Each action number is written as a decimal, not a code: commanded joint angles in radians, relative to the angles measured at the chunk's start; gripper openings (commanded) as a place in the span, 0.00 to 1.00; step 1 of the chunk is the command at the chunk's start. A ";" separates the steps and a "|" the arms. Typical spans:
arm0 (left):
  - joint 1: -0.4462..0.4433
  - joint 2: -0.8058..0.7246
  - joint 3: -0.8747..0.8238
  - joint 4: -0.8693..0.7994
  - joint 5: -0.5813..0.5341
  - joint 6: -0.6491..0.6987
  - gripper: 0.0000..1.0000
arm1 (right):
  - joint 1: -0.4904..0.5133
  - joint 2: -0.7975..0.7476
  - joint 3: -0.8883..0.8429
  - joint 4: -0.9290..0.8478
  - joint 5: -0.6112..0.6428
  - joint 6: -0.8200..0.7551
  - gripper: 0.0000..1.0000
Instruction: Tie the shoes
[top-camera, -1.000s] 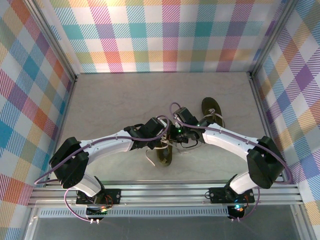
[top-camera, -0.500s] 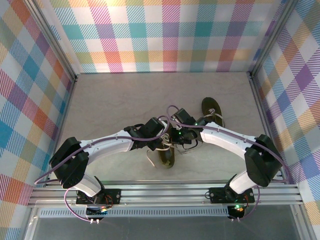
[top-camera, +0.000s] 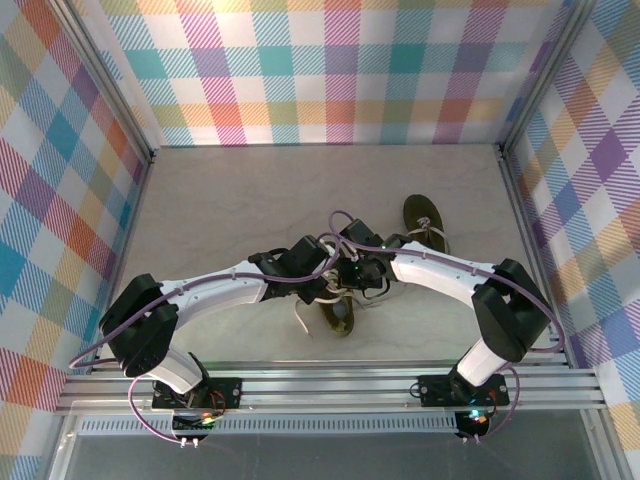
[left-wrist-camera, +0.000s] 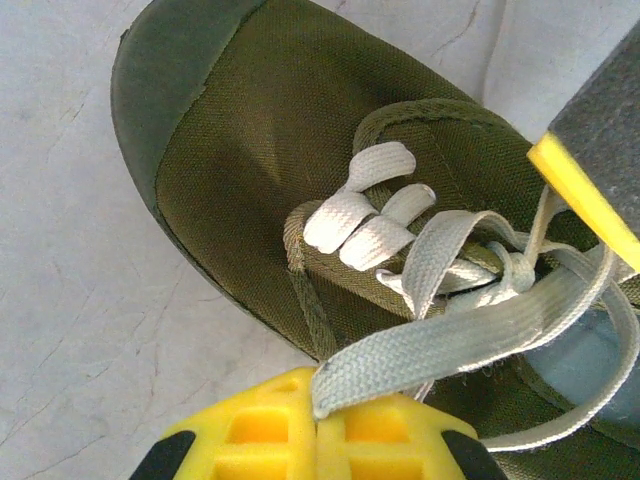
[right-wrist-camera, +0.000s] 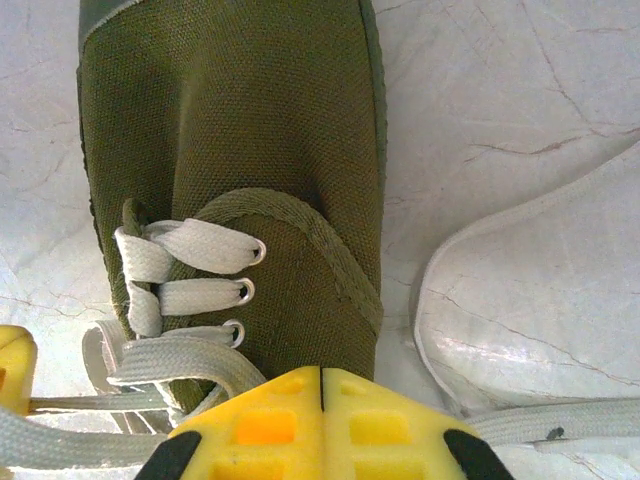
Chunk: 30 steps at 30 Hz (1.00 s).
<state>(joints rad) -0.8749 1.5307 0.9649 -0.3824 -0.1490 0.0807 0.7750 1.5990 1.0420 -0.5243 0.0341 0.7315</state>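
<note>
Editor: What's changed?
Photographer: On the desk (top-camera: 220, 210), the right arm (top-camera: 440, 268) has edged left over the near shoe (top-camera: 336, 318); the far shoe (top-camera: 425, 222) lies apart.
Editor: Claws?
Photographer: Left claw (left-wrist-camera: 318, 400) clenched on a lace (left-wrist-camera: 450, 345); right claw (right-wrist-camera: 321, 390) clenched. Tying looks unfinished.

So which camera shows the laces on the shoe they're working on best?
The left wrist view: the laces are close up, crossings and a small knot sharp, one strand pinched in the left gripper. The right wrist view catches the lower rows at the eyelets; from above, the arms cover most of them.
</note>
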 joint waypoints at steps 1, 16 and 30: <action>-0.013 0.008 -0.010 0.017 0.010 -0.002 0.00 | 0.004 -0.034 -0.020 0.025 0.014 0.000 0.04; -0.013 0.008 -0.009 0.018 0.003 -0.001 0.00 | 0.012 -0.086 -0.054 0.076 -0.034 0.034 0.23; -0.013 0.008 -0.009 0.014 0.001 0.004 0.00 | 0.044 -0.148 -0.112 0.156 -0.084 0.075 0.31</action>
<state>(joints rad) -0.8757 1.5307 0.9649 -0.3824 -0.1471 0.0792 0.8120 1.4574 0.9459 -0.3973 -0.0235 0.7868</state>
